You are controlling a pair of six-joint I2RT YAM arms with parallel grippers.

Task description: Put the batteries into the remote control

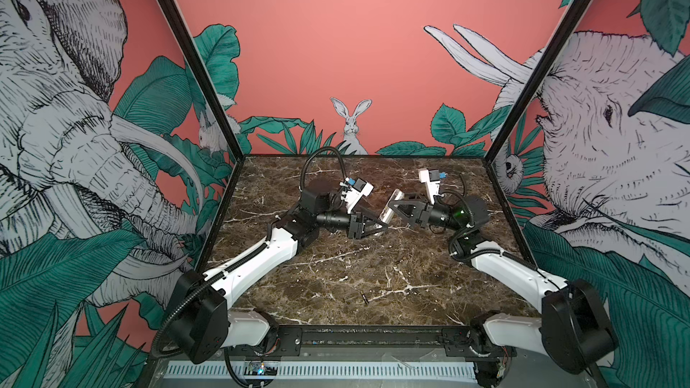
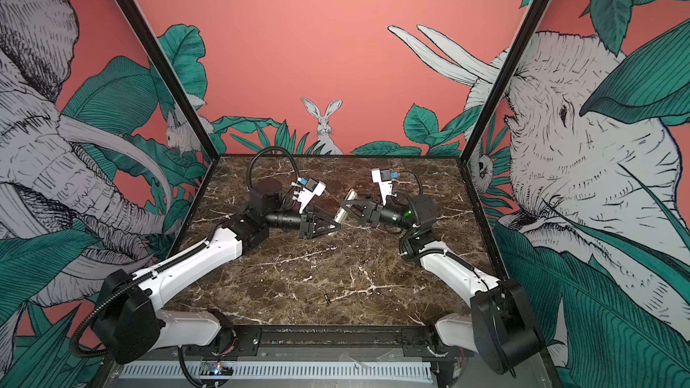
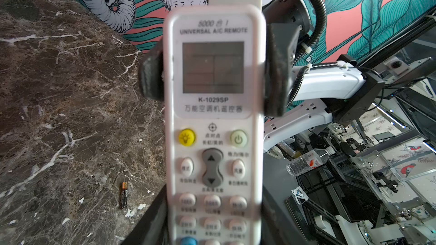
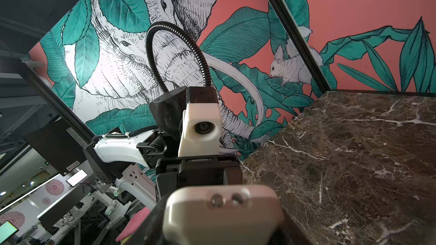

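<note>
Above a marble tabletop (image 1: pixel 336 274), the remote control (image 1: pixel 389 207) is clamped by left gripper (image 1: pixel 382 226) and right gripper (image 3: pixel 213 74) alike, while a battery (image 3: pixel 123 195) (not yet loaded) is seen lying below.

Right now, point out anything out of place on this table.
A battery lies loose on the marble table, apart from the remote control, which the left tool and right tool hold tilted off the surface. Nothing looks spilled or damaged.

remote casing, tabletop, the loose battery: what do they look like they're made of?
remote control: looks like moulded white plastic, satin, with rounded corners and printed legends.
tabletop: brown marble look, white veins, slight sheen; could be laminate.
battery: probably a metal cell in a glossy black-and-orange wrap.
</note>
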